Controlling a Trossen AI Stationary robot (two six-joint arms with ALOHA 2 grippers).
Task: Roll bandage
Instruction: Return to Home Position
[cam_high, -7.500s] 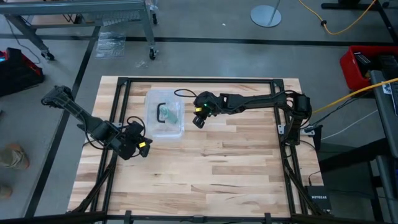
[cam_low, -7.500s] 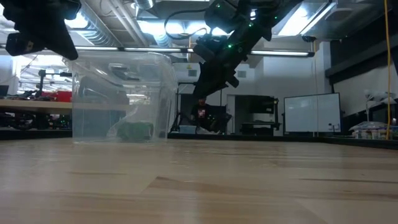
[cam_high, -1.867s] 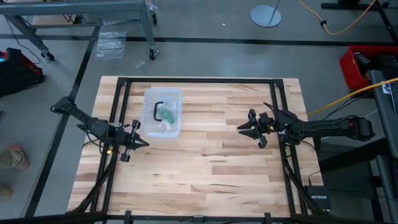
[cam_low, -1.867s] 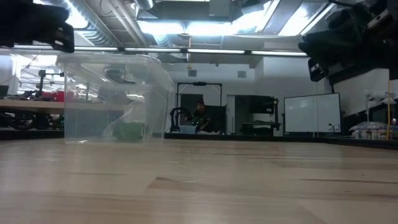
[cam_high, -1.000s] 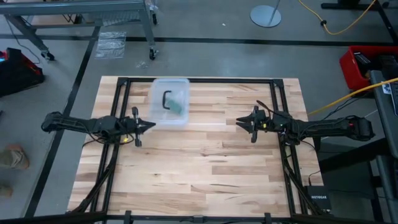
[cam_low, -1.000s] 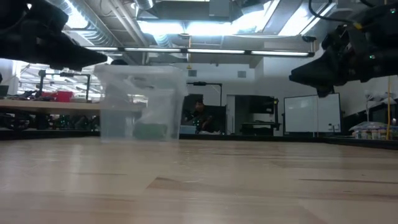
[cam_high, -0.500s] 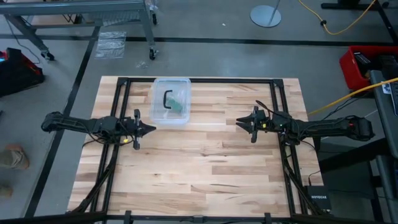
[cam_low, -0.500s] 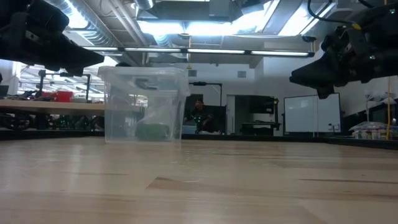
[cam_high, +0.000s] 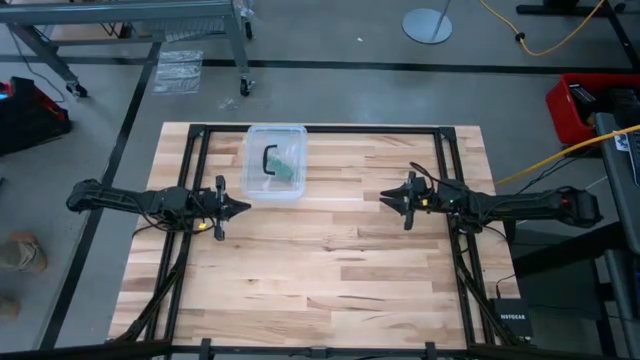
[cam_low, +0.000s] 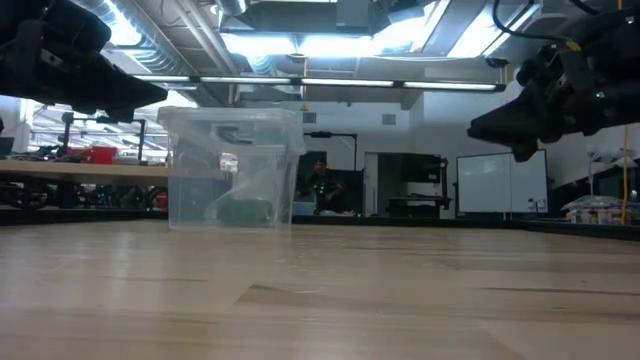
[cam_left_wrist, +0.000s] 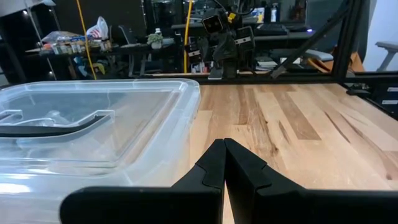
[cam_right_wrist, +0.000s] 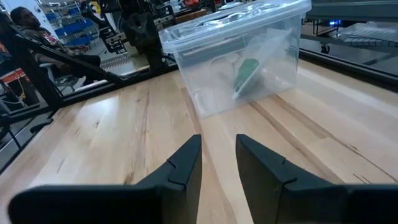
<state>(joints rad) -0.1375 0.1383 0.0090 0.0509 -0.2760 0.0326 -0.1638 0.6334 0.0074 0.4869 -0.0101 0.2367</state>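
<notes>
We see the bandage (cam_high: 287, 168) as a small green roll inside a clear bin (cam_high: 275, 196), which stands on the counter (cam_high: 330, 270) toward its far edge and somewhat to the left of the middle. The bin's lid (cam_left_wrist: 124, 99) is on, and a black handle (cam_high: 268, 158) runs across the top of the lid. Through the bin's wall in the right wrist view, the green roll (cam_right_wrist: 249, 70) leans inside a clear bag (cam_right_wrist: 273, 53). In the low view it sits low in the bin, near the floor (cam_low: 240, 212). The left end effector (cam_high: 243, 208) points toward the middle of the counter. Its tip is just beside the bin's near corner, and we cannot tell whether it touches. Its own camera shows the two dark fingers (cam_left_wrist: 214, 163) pressed together with nothing between them. The right end effector (cam_high: 384, 196) faces it from the other side, well apart from the bin. Its fingers (cam_right_wrist: 186, 163) are parted by a narrow gap and hold nothing. Both arms reach out level above the counter. A person (cam_low: 320, 186) sits in the room behind.
</notes>
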